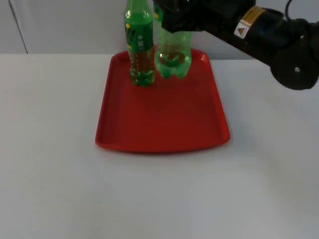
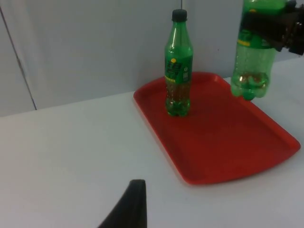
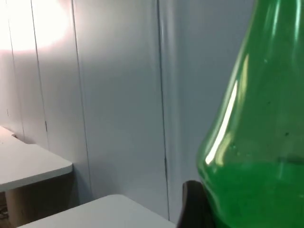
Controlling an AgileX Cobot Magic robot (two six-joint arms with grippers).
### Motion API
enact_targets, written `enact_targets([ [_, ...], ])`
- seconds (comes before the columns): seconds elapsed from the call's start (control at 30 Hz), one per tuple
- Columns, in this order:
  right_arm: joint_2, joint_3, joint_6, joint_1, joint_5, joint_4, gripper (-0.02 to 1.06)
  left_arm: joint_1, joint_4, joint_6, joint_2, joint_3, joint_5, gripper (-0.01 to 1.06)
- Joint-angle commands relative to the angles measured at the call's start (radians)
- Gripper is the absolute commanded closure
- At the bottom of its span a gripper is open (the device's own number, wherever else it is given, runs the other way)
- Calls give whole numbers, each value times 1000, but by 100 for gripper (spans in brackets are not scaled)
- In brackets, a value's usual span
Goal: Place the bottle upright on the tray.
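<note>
The right gripper [image 1: 172, 22] grasps a green bottle [image 1: 173, 57] above the red tray's [image 1: 164, 124] far end, just right of a standing labelled bottle [image 1: 139, 45]. The left wrist view shows the held bottle's base off the tray. I cannot tell whether the left gripper's [image 2: 128, 209] fingers are open or closed.

A green label with a yellow spot and pale marks is carried by the standing bottle [image 1: 139, 45]; its wording cannot be read, though a brand mark is perhaps intended; a yellow warning sticker [image 1: 247, 23] with a triangle sign is borne by the right arm [image 1: 269, 35]; its text is illegible.
</note>
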State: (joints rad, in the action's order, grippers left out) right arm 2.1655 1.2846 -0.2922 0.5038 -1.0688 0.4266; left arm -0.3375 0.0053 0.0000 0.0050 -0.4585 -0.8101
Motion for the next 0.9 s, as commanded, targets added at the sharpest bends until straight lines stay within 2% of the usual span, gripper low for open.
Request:
enact_targets([
  [0.0,35,46,-13,-2,-38,11,105,-6,5,0,-5,-7,0,0],
  [0.13,90,105,0,-2,-79,20,105,-6,5,0,-5,-7,0,0],
  [0.23,155,146,49,-4,-152,51,105,-6,5,0,-5,-7,0,0],
  [0.33,194,150,58,-4,-152,51,105,-6,5,0,-5,-7,0,0],
  [0.5,263,154,157,-4,-152,35,105,-6,7,0,-5,-7,0,0],
  [0.87,391,245,167,-4,-152,28,105,-6,7,0,-5,-7,0,0],
])
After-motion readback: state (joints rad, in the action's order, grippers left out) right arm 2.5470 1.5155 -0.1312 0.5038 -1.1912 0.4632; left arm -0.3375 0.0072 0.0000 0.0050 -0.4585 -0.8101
